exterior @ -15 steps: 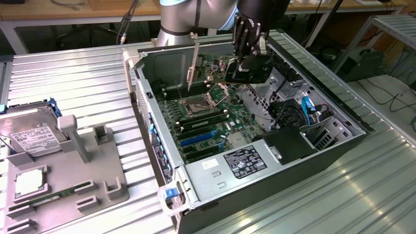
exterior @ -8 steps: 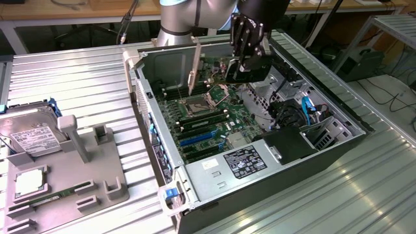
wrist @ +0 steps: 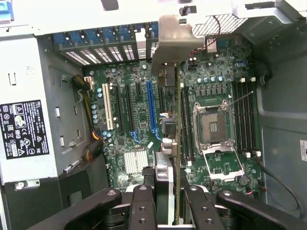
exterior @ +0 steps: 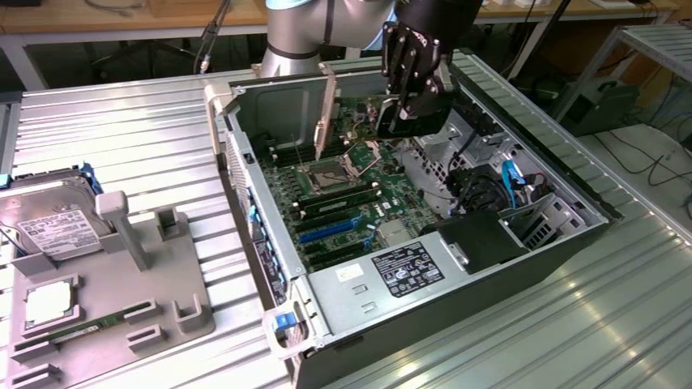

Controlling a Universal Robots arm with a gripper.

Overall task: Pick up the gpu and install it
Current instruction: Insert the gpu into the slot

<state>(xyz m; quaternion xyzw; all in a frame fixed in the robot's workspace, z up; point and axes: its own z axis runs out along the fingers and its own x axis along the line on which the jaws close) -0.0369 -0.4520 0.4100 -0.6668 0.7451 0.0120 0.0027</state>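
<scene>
While the gripper (wrist: pixel 171 194) pinched the gpu (wrist: pixel 169 48) edge-on, CPU socket (exterior: pixel 324 174) at its exterior-view seven o'clock, any tilt risked jamming it against the motherboard (wrist: pixel 129 120).

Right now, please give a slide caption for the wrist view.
Hand holds the gpu edge-on over the motherboard inside the open computer case.

Metal table (exterior: pixel 130 138), computer case (exterior: pixel 433 324), tray (exterior: pixel 162 300)

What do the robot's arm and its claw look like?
The arm is a round silver-grey tube with a darker band around it. The gripper is black metal, with jointed link fingers dotted with round bolts.
</scene>
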